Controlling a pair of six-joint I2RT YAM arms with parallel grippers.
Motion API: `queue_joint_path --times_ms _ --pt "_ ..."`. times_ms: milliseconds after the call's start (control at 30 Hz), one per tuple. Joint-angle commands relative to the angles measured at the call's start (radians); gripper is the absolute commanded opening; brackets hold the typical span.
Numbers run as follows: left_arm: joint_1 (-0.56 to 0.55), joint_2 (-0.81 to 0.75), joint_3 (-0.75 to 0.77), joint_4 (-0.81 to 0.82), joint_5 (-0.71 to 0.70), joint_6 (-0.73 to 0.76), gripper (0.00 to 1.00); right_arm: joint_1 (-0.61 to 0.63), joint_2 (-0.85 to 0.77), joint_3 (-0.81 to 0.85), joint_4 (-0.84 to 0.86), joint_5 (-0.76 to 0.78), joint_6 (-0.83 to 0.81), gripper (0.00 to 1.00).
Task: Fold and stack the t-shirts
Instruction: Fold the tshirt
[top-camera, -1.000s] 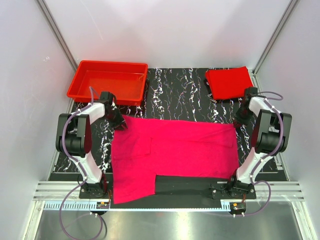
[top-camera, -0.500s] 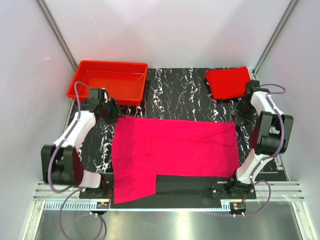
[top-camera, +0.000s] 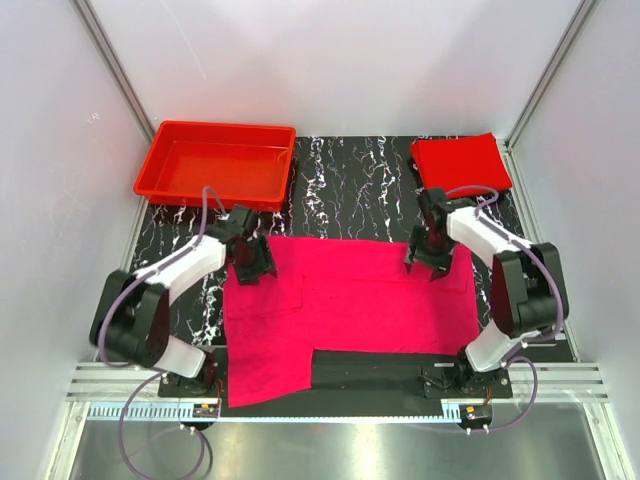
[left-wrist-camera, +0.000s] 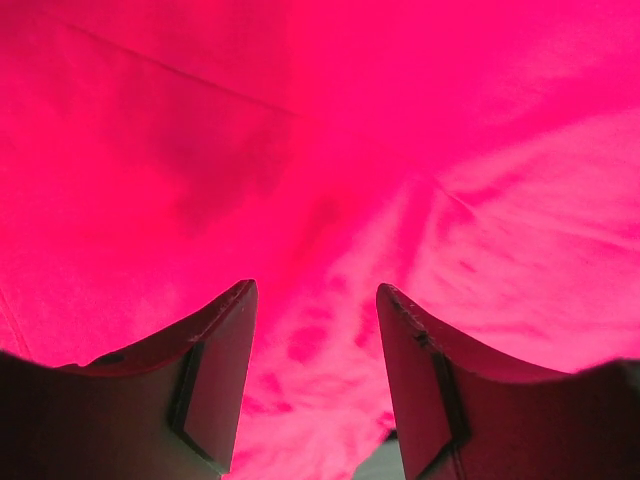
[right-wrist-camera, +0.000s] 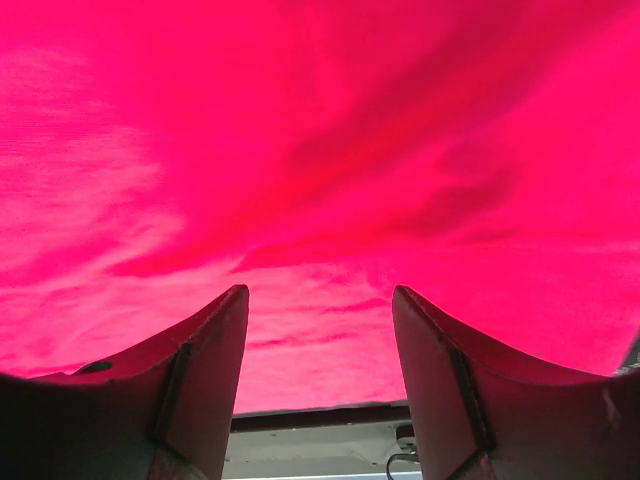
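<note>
Magenta-pink t-shirt (top-camera: 350, 300): lies flat, far side folded over, across ctr of frame on black marbled table (top-camera: 350, 185), lower-L part reaching down to bottom table edge. Red t-shirt (top-camera: 460, 165): sits folded in upper R of frame, apart from the magenta 1. Red tray (top-camera: 215, 165): upper L. Left gripper (top-camera: 250, 265): points down at upper-L corner of magenta shirt, jaws well apart, grips nothing; in wrist view shows only lightly wrinkled pink cloth betw. the 2 fingers (left-wrist-camera: 215, 370). Right gripper (top-camera: 428, 262): stands over shirt's top edge, R of ctr, jaws likewise apart, holds nothing. Can't tell if tips touch cloth.
</note>
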Motion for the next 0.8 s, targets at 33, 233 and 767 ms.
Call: queue_joint_path --times_ms 33,233,767 --pt "0.018 0.182 0.076 0.009 -0.092 0.044 0.57 0.039 0.099 -0.001 0.091 0.037 0.021 0.67" --pt "0.122 0.328 0.152 0.02 -0.042 0.05 0.57 0.039 0.263 0.121 0.121 0.099 -0.019 0.69" --pt "0.176 0.258 0.227 -0.006 -0.03 0.078 0.61 0.03 0.366 0.447 -0.053 0.16 -0.112 0.78"
